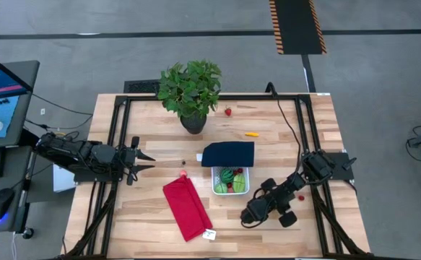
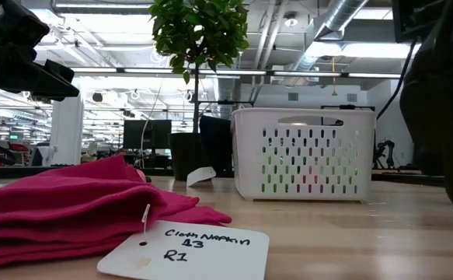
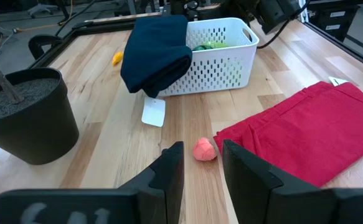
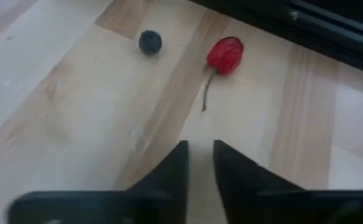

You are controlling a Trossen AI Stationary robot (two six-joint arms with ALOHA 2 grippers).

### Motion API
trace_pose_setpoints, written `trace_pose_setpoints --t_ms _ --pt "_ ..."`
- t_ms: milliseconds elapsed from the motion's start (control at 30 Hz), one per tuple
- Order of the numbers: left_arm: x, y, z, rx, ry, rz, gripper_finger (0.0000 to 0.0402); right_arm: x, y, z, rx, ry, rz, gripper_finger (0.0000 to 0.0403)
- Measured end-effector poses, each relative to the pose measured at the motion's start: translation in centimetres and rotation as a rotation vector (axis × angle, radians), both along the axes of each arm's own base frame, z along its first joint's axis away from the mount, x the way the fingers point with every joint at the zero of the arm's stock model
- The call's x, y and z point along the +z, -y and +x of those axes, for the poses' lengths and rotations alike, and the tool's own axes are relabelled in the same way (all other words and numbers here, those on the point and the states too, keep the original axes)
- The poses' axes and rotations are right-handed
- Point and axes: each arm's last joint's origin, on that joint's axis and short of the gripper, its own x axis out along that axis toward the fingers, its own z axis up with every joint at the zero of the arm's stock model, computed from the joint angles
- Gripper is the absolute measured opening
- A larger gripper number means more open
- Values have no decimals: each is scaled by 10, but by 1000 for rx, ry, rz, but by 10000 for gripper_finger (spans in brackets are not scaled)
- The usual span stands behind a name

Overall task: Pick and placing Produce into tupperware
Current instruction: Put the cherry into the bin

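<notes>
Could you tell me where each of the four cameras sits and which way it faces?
High view: overhead, straight down on the table; both arms show.
Low view: table height, level across the red cloth toward the white basket; dark arm parts at the edges.
Left wrist view: past the left gripper at a pink piece.
Right wrist view: past the right gripper at a red cherry.
Shared: basket and cloth appear in the high, low and left wrist views.

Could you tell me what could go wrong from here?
The pink piece ahead of the left gripper lies close to the red cloth; a grasp might snag it. The round dark berry near the right gripper may roll if nudged. The navy cover overhangs the white basket, narrowing the drop.
</notes>
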Motion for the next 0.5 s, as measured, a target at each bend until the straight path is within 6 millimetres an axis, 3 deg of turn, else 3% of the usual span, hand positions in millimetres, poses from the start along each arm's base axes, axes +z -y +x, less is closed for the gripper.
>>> trace_pose_setpoints --t_ms 300,500 --pt "0 0 0 0 0 0 100 2 2 0 -29 -30 7 253" --pt "0 0 0 0 0 0 100 -1 5 -4 -36 -49 3 292"
